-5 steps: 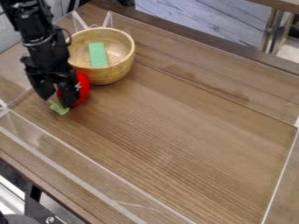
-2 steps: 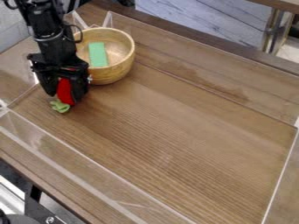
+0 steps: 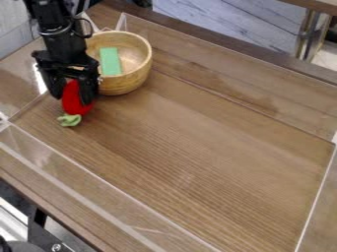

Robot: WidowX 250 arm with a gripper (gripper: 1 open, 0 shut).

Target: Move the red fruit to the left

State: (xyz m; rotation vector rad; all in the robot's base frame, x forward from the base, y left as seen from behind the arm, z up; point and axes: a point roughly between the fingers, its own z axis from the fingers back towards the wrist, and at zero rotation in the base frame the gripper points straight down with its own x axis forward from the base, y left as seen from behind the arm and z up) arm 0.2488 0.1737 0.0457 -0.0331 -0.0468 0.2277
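Observation:
The red fruit (image 3: pixel 74 99) lies on the wooden table at the left, its light green leafy end (image 3: pixel 67 120) pointing toward the near edge. My gripper (image 3: pixel 71 87) hangs right over the fruit's far end with its black fingers (image 3: pixel 54 87) spread on either side. The jaws stand open and do not squeeze the fruit, which appears to rest on the table. The gripper body hides the fruit's upper part.
A wooden bowl (image 3: pixel 128 81) stands just right of the gripper and holds a flat green block (image 3: pixel 109 62). Clear low walls (image 3: pixel 27 148) edge the table (image 3: pixel 211 138). Wood surface stretches to the right and front.
The gripper has risen and shifted slightly right and back, so more of the red fruit shows beneath it. The fruit's green end has stayed in about the same spot.

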